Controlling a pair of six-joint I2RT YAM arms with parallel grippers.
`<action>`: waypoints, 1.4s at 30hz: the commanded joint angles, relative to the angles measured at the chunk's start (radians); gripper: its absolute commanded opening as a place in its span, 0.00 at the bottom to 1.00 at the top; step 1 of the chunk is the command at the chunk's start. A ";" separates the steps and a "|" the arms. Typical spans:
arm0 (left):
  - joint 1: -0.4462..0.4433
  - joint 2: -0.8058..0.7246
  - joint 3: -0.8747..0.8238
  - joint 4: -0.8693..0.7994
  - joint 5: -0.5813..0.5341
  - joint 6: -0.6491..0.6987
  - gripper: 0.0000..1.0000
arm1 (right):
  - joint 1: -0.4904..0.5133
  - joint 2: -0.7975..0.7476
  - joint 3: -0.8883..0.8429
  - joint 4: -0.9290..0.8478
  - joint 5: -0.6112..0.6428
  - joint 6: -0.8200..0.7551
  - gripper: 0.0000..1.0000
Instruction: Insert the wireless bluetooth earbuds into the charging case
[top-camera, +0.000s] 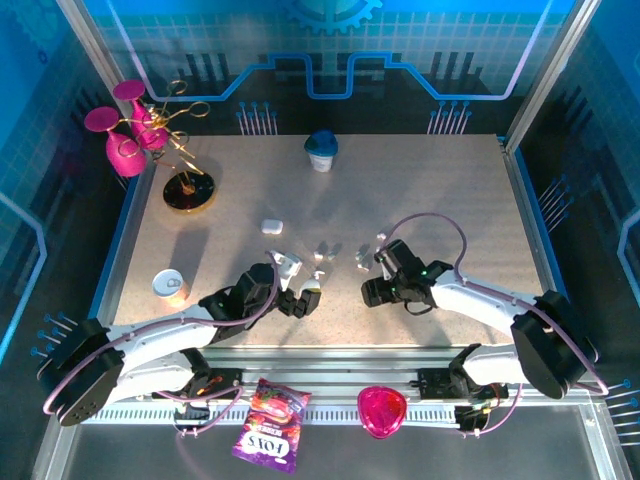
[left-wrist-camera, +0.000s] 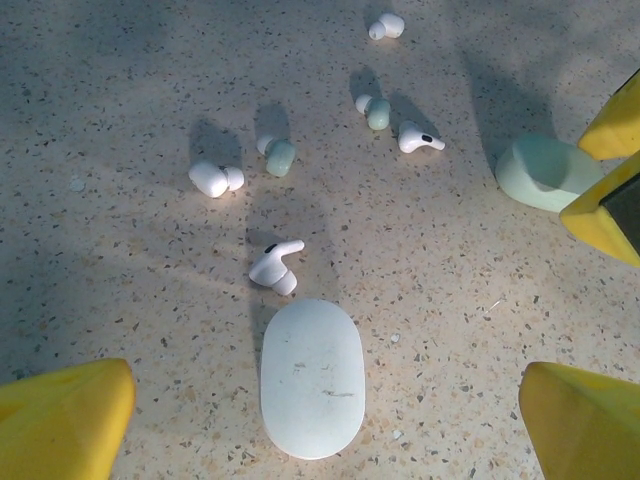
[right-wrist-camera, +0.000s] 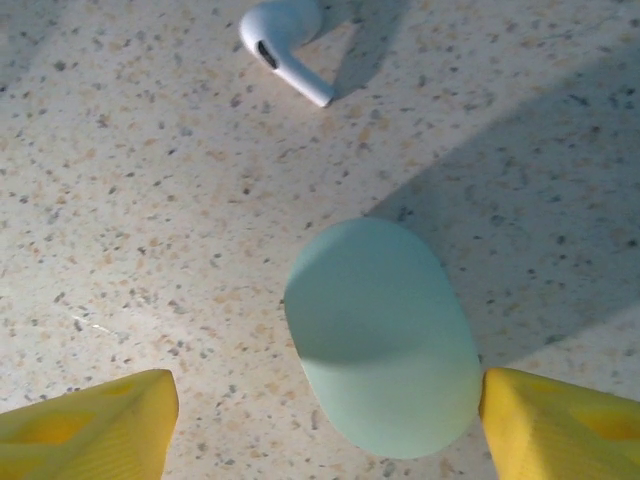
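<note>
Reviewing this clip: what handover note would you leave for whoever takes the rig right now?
Grippers: the left end effector is open, straddling the white case without touching it. The right end effector is open astride the mint case, with a gap on one side.
Things: six earbuds lie loose on the table beyond the white case, the nearest just past it.
Done: nothing inserted; the white case looks shut.
Left: open a case, pick up the earbuds, seat them.
</note>
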 joint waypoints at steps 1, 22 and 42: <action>-0.005 -0.015 0.008 -0.014 -0.011 0.027 0.99 | 0.035 -0.015 -0.011 0.001 -0.015 0.030 0.76; -0.005 -0.017 0.027 -0.026 -0.011 0.036 0.99 | 0.048 0.071 0.008 0.011 0.095 -0.020 0.41; 0.052 -0.115 0.192 -0.125 0.402 0.169 0.99 | 0.011 -0.305 0.142 -0.150 -0.288 -0.399 0.28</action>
